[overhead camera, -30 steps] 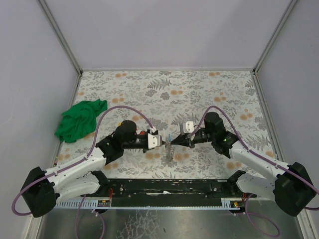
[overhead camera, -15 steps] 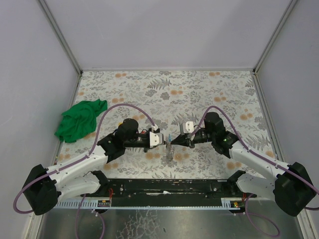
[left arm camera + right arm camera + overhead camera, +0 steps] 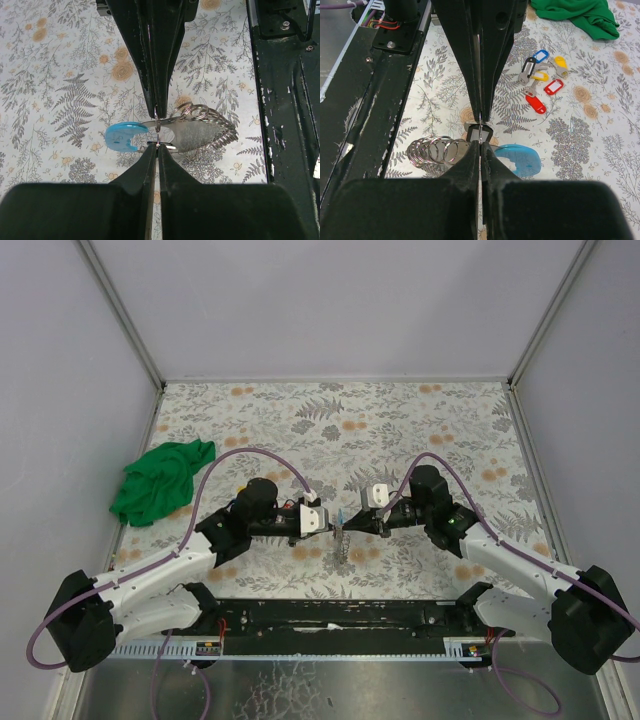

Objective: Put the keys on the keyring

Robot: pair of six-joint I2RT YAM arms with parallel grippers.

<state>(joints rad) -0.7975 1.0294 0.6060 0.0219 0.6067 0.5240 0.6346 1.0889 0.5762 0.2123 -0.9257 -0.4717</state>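
Note:
A thin metal keyring (image 3: pixel 157 125) hangs edge-on above the table, pinched from both sides. My left gripper (image 3: pixel 156 145) is shut on its near edge, and my right gripper (image 3: pixel 480 142) is shut on the opposite edge (image 3: pixel 480 127). In the top view the two grippers meet tip to tip, left (image 3: pixel 333 525) and right (image 3: pixel 351 526). The keys (image 3: pixel 540 77) lie in a small heap on the table beyond, with blue, yellow, red and black tags, untouched. In the top view the left arm mostly hides them.
At the held ring hang a light-blue crescent piece (image 3: pixel 124 138) and a row of several metal rings (image 3: pixel 202 122) above the flowered table. A green cloth (image 3: pixel 160 480) is bunched at the left edge. The black base rail (image 3: pixel 340 615) runs along the near edge.
My left gripper has hardly moved. Both stay shut at the ring.

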